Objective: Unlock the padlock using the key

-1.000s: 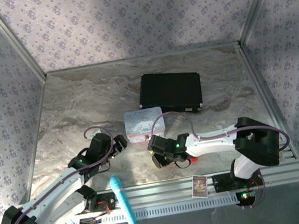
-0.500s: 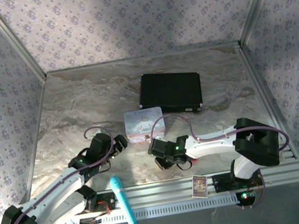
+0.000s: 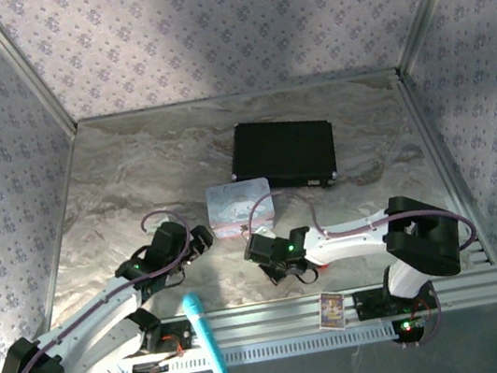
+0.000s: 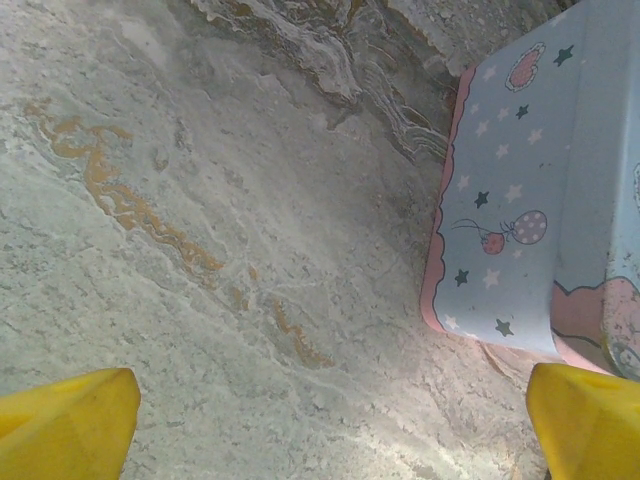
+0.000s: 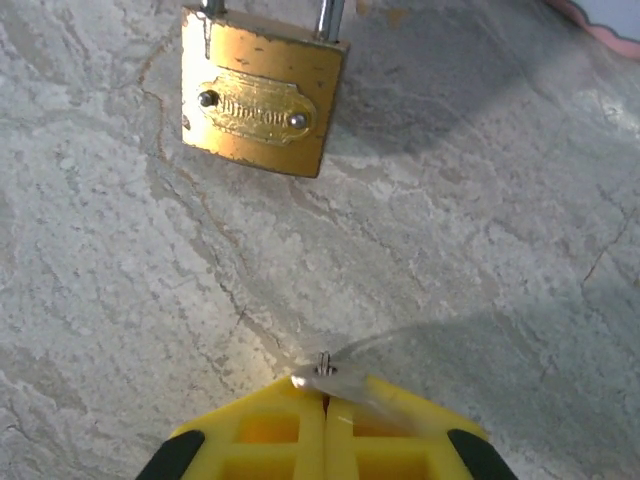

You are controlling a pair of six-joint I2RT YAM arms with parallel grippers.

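The worktop (image 3: 133, 176) is a marbled grey-beige slab with tan veining. Items resting directly on it:

- Black flat box (image 3: 283, 153): far centre, slightly right of the middle.
- Pastel tin (image 3: 240, 207): just in front of the box's near-left corner. The left wrist view shows its blue starred side and pink scalloped rim (image 4: 500, 200) meeting the worktop.
- Padlock (image 5: 262, 92): lies flat with its brass nameplate facing up. The two shackle legs run out of the top of the right wrist view.
- Aluminium rail (image 3: 269, 316): along the near edge. A teal cylinder (image 3: 207, 340) lies across it, and a small card (image 3: 331, 309) rests on it.
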